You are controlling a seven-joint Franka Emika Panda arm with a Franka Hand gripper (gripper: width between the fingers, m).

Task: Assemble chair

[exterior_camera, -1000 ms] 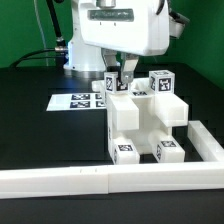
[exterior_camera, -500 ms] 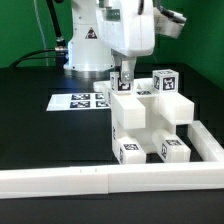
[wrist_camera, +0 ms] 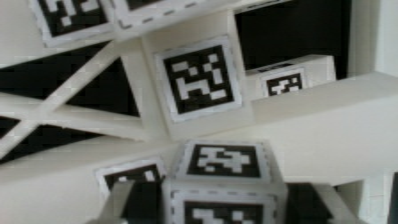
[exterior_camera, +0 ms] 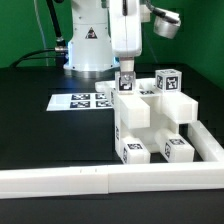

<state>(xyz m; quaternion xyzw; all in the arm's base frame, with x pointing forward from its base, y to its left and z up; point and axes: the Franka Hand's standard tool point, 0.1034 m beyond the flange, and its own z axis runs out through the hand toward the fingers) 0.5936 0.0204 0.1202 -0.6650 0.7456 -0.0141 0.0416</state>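
**Gripper clamped on a tagged post above the chair assembly**

The gripper point(exterior_camera: 127, 75) hangs straight down from the white arm and is closed on a small white post point(exterior_camera: 127, 82) that carries black-and-white marker tags. In the wrist view the same post point(wrist_camera: 221, 186) fills the space between the two dark fingers point(wrist_camera: 121, 203), its tagged faces turned toward the camera, and the fingers press against its sides.

The post stands upright at the top of the white chair assembly point(exterior_camera: 150, 122), a blocky stack of white parts that sits on the black table point(exterior_camera: 40, 135) toward the exterior view's right, close to the front edge. Whether the post's lower end is fully seated in the assembly or only touching it cannot be told. A second tagged post point(exterior_camera: 165, 82) rises from the assembly just beside the held one, on the exterior view's right. Two tagged leg ends point(exterior_camera: 133, 152) face the front near the base of the assembly.

A white rail point(exterior_camera: 70, 180) runs along the table's front edge and turns up the right side, and the assembly sits in that corner. The marker board point(exterior_camera: 82, 100) lies flat on the table behind and to the exterior view's left of the assembly, near the arm's base.
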